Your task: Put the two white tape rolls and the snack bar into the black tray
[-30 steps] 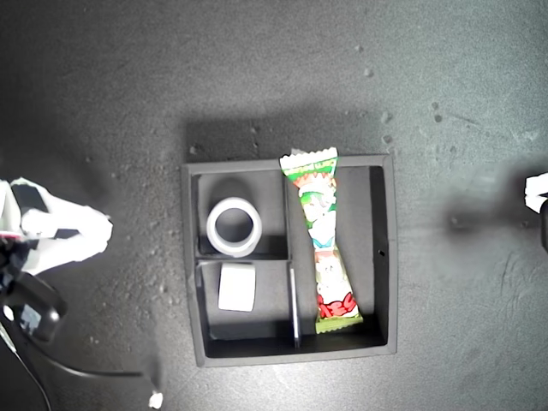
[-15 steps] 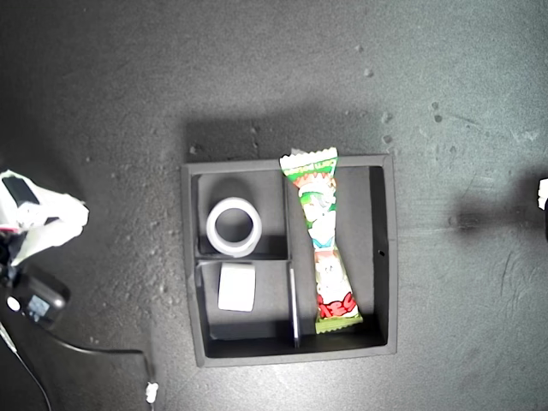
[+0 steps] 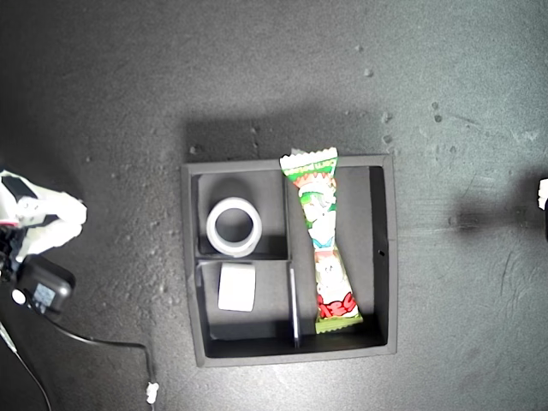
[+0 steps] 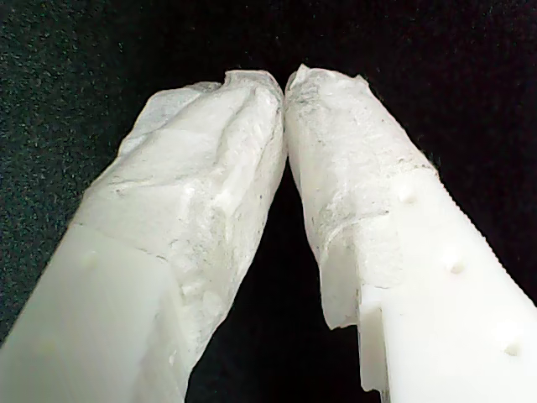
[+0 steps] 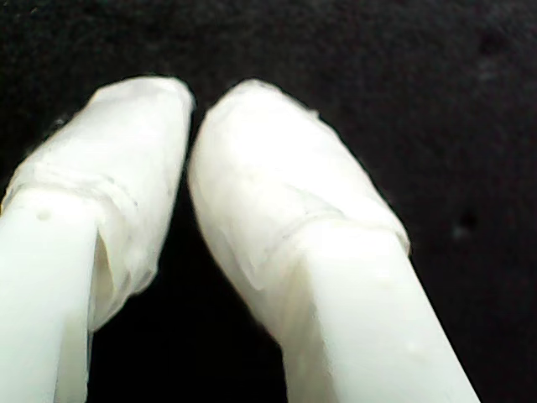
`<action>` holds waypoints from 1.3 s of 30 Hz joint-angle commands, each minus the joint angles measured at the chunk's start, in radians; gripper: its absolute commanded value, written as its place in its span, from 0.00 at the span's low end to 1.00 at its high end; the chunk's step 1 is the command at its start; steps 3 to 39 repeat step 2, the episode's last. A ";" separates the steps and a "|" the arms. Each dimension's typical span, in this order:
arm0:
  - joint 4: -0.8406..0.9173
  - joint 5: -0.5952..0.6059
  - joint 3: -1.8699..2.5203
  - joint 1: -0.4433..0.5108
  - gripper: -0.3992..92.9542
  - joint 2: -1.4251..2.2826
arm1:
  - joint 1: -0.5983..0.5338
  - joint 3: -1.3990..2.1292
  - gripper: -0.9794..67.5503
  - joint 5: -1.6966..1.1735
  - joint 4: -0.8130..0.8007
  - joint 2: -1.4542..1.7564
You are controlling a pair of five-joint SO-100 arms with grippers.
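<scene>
The black tray (image 3: pixel 388 257) sits mid-mat in the exterior view. One white tape roll (image 3: pixel 233 226) lies flat in its upper small compartment. The other tape roll (image 3: pixel 237 287) stands on edge in the lower small one. The snack bar (image 3: pixel 324 244) fills the long compartment, its upper end resting over the tray's wall. My first gripper (image 4: pixel 285 84) is shut, tips touching, over bare dark mat. My second gripper (image 5: pixel 191 113) is shut too, with nothing between its fingers. I cannot tell which arm is which in the exterior view.
An arm's white gripper (image 3: pixel 47 218) with a black camera module (image 3: pixel 41 287) sits at the exterior view's left edge. A cable (image 3: pixel 103 344) trails from it along the mat. A sliver of the other arm (image 3: pixel 543 193) shows at that view's right edge.
The arm at the exterior view's left has drawn back toward that edge, away from the tray. The arm at the right edge has slipped further out of view. The tray's contents have not moved.
</scene>
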 commanded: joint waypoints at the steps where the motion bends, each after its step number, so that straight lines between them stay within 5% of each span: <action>1: 0.040 -0.011 0.057 -0.003 0.01 0.049 | -0.009 0.012 0.01 0.005 0.026 -0.006; 39: 0.040 -0.011 0.057 -0.003 0.01 0.049 | -0.009 0.012 0.01 0.005 0.026 -0.006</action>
